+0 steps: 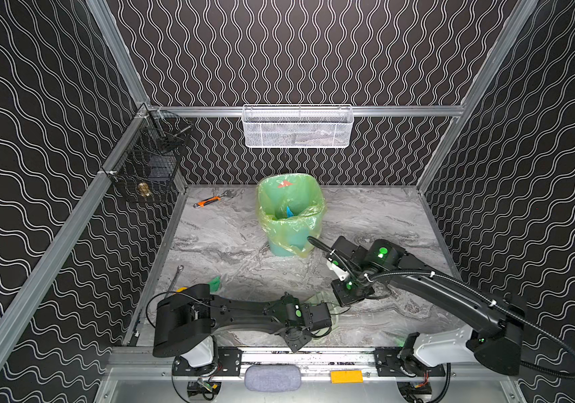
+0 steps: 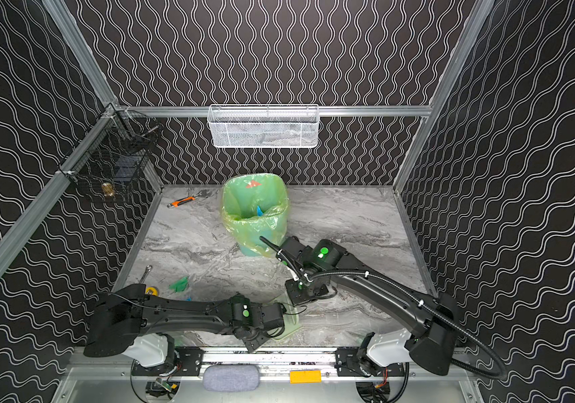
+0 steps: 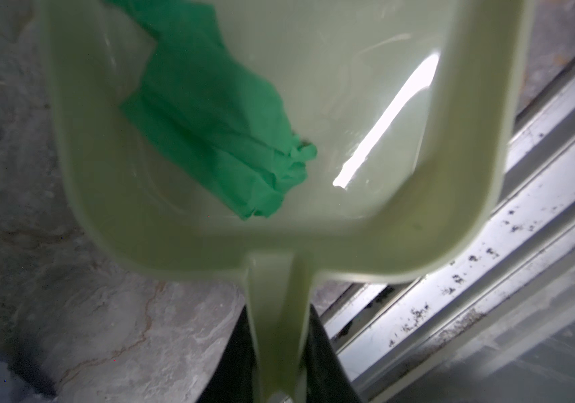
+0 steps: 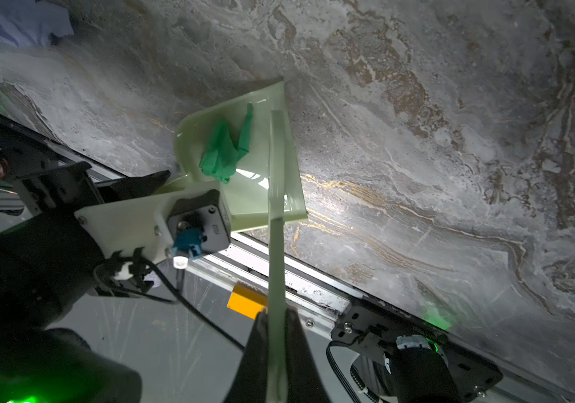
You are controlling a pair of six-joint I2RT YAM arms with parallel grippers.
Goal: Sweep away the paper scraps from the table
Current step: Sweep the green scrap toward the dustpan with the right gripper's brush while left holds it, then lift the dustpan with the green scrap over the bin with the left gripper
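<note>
One green paper scrap (image 3: 216,132) lies in the dustpan (image 3: 174,244) near 6 o'clock on the table (image 1: 366,216), left gripper (image 3: 279,380) pinching its handle (image 3: 277,307), right gripper (image 4: 275,349) clamped on what looks like a brush strip (image 4: 276,195); keep pan level toward 12 o'clock bin (image 1: 289,237).

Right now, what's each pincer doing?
Left pincer: shut on the dustpan, by its handle.
Right pincer: shut on the thin pale green stick.
</note>
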